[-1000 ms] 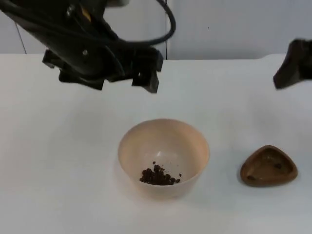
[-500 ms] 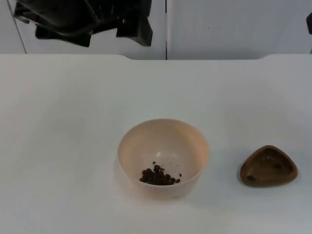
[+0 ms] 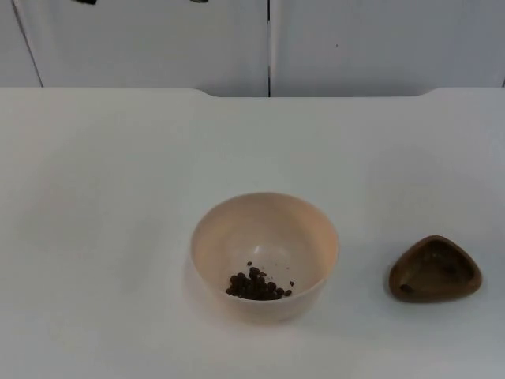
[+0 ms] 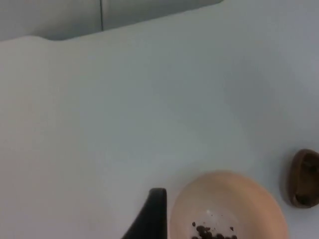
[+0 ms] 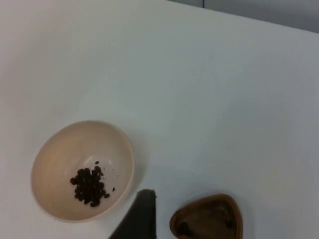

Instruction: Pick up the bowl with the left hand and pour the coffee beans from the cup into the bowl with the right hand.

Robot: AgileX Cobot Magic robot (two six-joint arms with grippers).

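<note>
White table [image 3: 95,237] carries our cream bowl [image 3: 264,254] near its front edge, coffee beans [image 3: 256,285] inside. Our brown cup [image 3: 435,268] sits apart, toward the right edge. Both grippers hang above; the left one's fingers are partly open, but we cannot tell the right one's finger state.

All three cameras look down, sharing the bowl [image 3: 264,254].

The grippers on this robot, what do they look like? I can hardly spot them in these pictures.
Little of them can be seen. In the left wrist view the left gripper's fingertip is a black, matte wedge with a squared-off end, beside the pale bowl. In the right wrist view the right gripper's fingertip has the same black, tapering form, between the bowl and the brown cup. No markings are visible.
</note>
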